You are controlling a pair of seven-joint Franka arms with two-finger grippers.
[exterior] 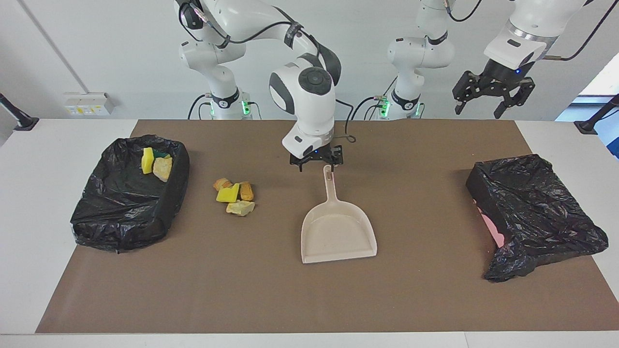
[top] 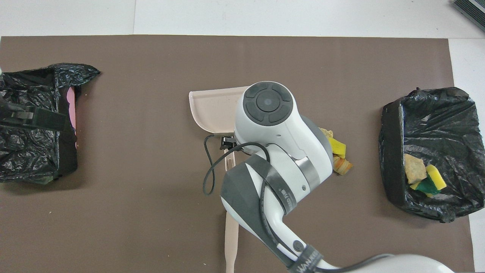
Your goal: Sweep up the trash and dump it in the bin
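Note:
The beige dustpan (exterior: 338,234) lies flat mid-mat, its handle (exterior: 330,186) pointing toward the robots. My right gripper (exterior: 317,164) hangs open just above the handle's end, holding nothing. A pile of trash (exterior: 234,193), yellow and orange-tan chunks, lies on the mat between the dustpan and the bin (exterior: 96,193). In the overhead view the right arm covers part of this trash (top: 339,157) and the dustpan (top: 212,106). The black-lined bin (top: 390,151) holds more chunks (exterior: 155,163), one with a green face (top: 426,185). My left gripper (exterior: 483,104) waits open, raised high at the left arm's end.
A second box wrapped in a black bag (exterior: 532,212), with pink showing at its side, lies at the left arm's end of the brown mat (exterior: 290,299). A thin cable loop hangs beside the right wrist.

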